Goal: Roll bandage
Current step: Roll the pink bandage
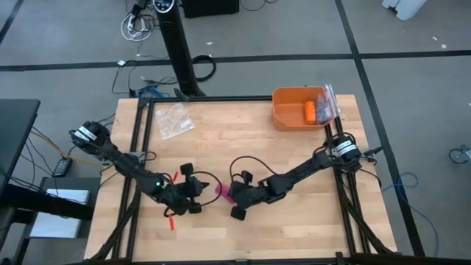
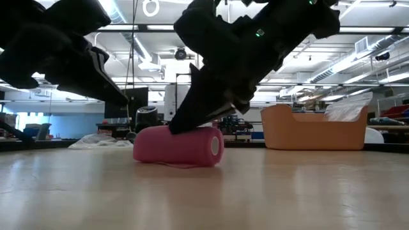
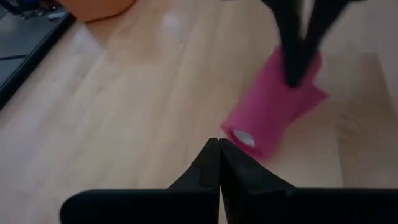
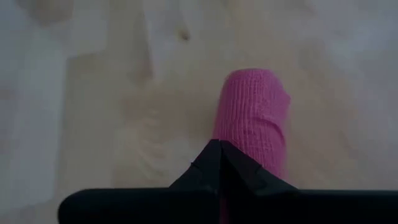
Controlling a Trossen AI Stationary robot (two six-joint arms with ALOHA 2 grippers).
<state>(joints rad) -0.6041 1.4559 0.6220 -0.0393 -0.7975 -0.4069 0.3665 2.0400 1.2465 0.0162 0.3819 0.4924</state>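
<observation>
The magenta-pink bandage [image 2: 179, 145] is a short roll lying on its side on the wooden table [image 2: 204, 198], also seen in the high view [image 1: 223, 191]. A thin loose flap [image 2: 180, 165] lies under it. My right gripper [image 2: 190, 122] is shut, with its tips on top of the roll; its wrist view [image 4: 219, 147] looks along the roll. My left gripper [image 3: 219, 143] is shut just off the roll's white-cored end [image 3: 242, 138]. In the low view [image 2: 124, 99] it stands up and to the left of the roll, apart from it. My right gripper presses its shut fingertips [image 3: 295, 65] down on the roll's upper side [image 2: 198, 131], about midway along it. The fingers slant down from above and from the table's right. The roll lies on its side on the table under them.
An orange bin [image 1: 283, 116] at the far right holds a small orange roll [image 1: 310, 111] and a clear plastic bag [image 1: 327, 99]. Another clear crinkly bag [image 1: 174, 120] lies at the far left. Red marks [image 1: 171, 219] show on the table near my left arm.
</observation>
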